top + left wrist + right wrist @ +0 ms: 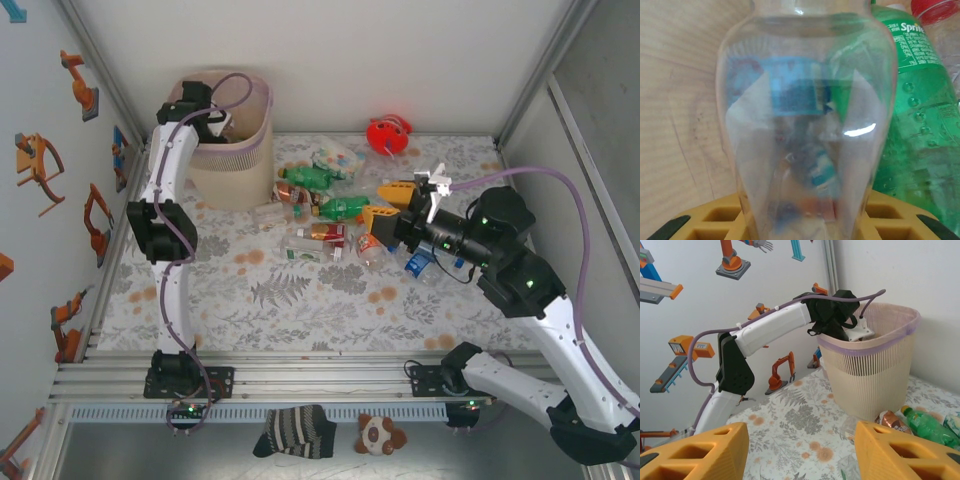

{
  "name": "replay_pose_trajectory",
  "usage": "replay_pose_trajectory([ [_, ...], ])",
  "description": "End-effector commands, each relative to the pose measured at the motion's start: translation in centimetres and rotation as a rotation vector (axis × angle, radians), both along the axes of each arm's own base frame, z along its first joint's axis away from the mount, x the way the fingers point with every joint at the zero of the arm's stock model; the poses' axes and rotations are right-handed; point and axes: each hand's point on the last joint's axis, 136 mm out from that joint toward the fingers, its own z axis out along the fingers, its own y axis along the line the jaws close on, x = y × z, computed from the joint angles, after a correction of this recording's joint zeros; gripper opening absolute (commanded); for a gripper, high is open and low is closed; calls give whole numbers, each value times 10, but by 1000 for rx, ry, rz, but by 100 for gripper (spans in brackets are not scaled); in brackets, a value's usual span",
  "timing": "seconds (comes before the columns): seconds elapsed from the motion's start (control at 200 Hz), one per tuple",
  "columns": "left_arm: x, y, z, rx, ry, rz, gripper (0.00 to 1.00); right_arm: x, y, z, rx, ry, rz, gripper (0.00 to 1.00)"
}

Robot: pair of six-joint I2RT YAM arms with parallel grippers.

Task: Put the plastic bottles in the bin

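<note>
Over the floral table (pixel 300 300), left jaws grip a clear bottle (pixel 805 100) inside the bin (pixel 235 178); right jaws gape empty.

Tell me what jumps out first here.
The left gripper, down inside the tall pale pink plastic bin at the far left, holds a clear plastic bottle beside a green Sprite bottle. Mid-table, the right gripper, jaws apart, hangs by the scattered heap of plastic bottles.

Walled cell, flower-patterned table (pixel 300 300)
Plain white back wall (pixel 330 60); left wall (pixel 30 95) carries cartoon robot-arm stickers (pixel 38 165); aluminium rails (pixel 320 375) run along the table's near edge; light is even.
</note>
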Motion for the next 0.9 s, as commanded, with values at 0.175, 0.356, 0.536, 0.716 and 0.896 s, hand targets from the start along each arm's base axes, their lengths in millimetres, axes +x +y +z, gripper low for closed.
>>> replay_pose_trajectory([
  [0.175, -10, -9, -18, -77, 83, 30, 45, -5, -9, 6, 19, -18, -29, 57],
  [0.356, -2, -15, 30, -138, -47, 30, 60, -5, -13, 6, 22, -20, -48, 56],
  [0.536, -2, -22, 89, -204, -188, 14, 68, -2, -18, 3, 16, -14, -84, 56],
  [0.716, -10, -30, 132, -266, -276, -18, 72, 2, -21, -1, 4, -4, -118, 56],
  [0.896, -22, -33, 165, -302, -333, -30, 73, 6, -22, -4, -9, -3, -136, 56],
])
